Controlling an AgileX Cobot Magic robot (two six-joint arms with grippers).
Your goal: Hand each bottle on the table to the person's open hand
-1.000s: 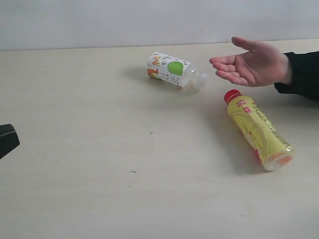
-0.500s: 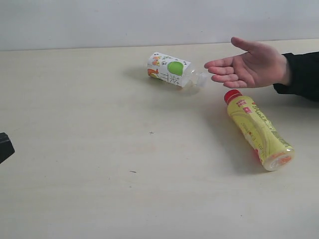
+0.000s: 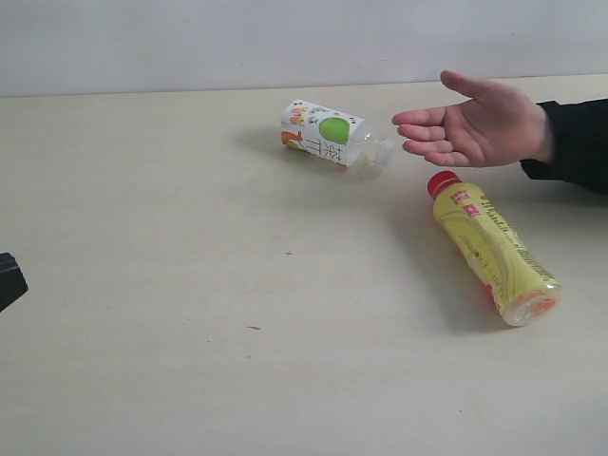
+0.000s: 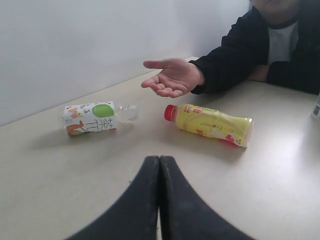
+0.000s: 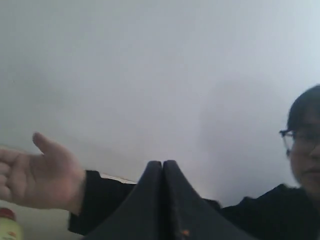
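Exterior view: worktop (image 3: 171,380) pale beige with a few dark specks. Two bottles on it, both lying on their sides. Green-labelled bottle (image 3: 323,133) is toward the far edge, clear, capless neck pointing at the person's fingertips. Yellow bottle (image 3: 494,255) is nearer the camera on the right, red cap toward the hand and base toward the near right. Open hand (image 3: 480,125) reaches in from the right, palm up, black cuff (image 3: 570,142) behind it, fingertips just beside the clear bottle's neck. Contact cannot be judged from this angle. A black part of the left arm (image 3: 8,280) shows at the left edge, well apart from both bottles. Left wrist view: left claw (image 4: 160,165) has its two black fingers pressed together along their full length, with nothing between them. It sits over bare worktop, short of the bottles. Here the hand is held above the worktop, over the gap between the two bottles, touching neither. The person (image 4: 282,42) wears a black jacket over a white shirt. Right wrist view: right claw (image 5: 163,167) is likewise pressed together and holds nothing. It is raised and aimed at the pale wall (image 5: 150,65). The hand appears blurred past the claw tips, with the yellow bottle's red cap in the corner beneath it. The person's face, wearing glasses, is at the frame edge.
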